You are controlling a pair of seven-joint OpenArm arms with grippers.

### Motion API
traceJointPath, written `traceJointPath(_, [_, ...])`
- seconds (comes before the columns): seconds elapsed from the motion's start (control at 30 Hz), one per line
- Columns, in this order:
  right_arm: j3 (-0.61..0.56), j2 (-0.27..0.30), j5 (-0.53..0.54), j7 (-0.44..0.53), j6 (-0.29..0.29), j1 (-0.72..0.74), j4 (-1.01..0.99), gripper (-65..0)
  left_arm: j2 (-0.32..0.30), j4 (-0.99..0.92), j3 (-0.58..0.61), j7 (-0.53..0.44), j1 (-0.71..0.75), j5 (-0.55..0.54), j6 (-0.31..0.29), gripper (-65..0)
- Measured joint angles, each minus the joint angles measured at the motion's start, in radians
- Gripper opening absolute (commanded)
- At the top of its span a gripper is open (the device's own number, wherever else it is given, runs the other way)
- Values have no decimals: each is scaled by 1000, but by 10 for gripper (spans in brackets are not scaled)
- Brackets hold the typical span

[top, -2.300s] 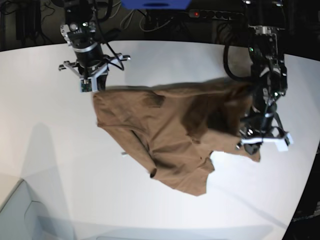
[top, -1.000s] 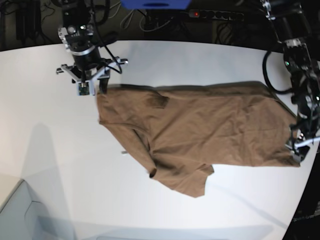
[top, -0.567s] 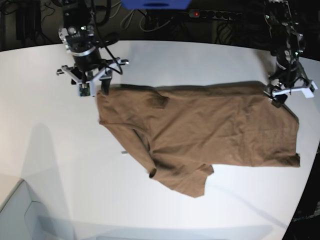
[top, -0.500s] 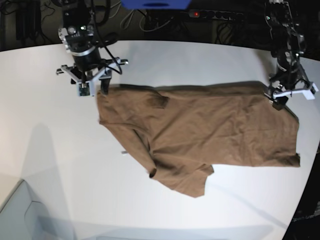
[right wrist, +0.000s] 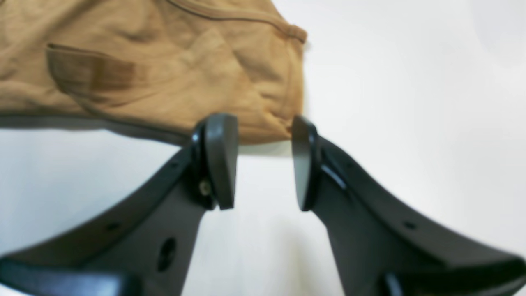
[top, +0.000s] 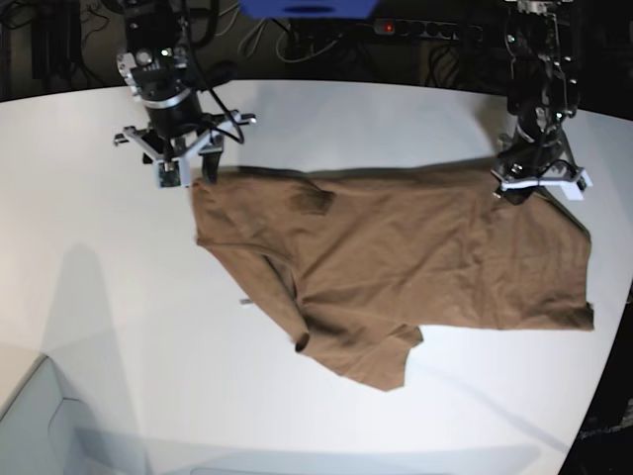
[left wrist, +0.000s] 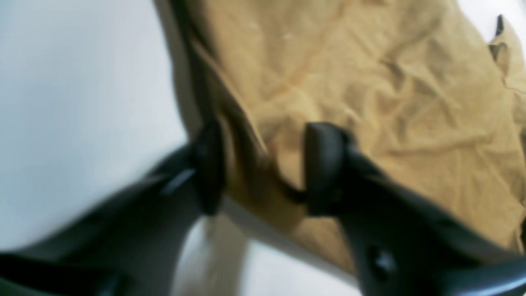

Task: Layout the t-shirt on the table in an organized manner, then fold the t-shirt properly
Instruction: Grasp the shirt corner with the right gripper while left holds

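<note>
The left tool (left wrist: 265, 166) stands partly open, its fingers well apart, with a raised ridge of brown cloth lying in the gap; nothing shows the pads pinching it, so it seems to have hold of nothing. The right tool (right wrist: 265, 162) is also part open and empty, its tips beside the shirt's edge.

Outward from them lies the t-shirt (top: 396, 247), spread over the middle of the bench (top: 148, 366) and reaching toward the robot's left. Its far edge runs between the two tools, while a loose flap (top: 381, 358) hangs out from the side opposite the arms, bunched where it joins the body.

The cloth looks light, thin and soft—it should give no trouble of weight, and nothing about it seems fragile. It has no stiffness to push against, though; shoved from one side, it would likely ruckle rather than slide flat. The raised ridge offers the left tool an easy pinch, and the far corner by the right tool looks a sound second hold. Both grips would do best low and close to the edge—taking all the layers together if the shirt is to move as one—with gentle tension between them.
</note>
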Motion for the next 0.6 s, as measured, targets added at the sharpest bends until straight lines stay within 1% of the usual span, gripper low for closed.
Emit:
traceJointPath(0.2, [0,0,0,0,0,0,0,-421,0,21,-4,0,27,-1,0,-649])
traceJointPath(0.5, [-5,-1,0,0,0,9,0,-416,0,110,-4,0,82,-1,0,-648])
traceJointPath(0.53, [-6,-1,0,1,0,9,0,-412,0,111,-4,0,82,0,0,-648])
traceJointPath(0.6, [-33,1,-5,0,0,9,0,-378,0,111,-4,0,83,0,0,-648])
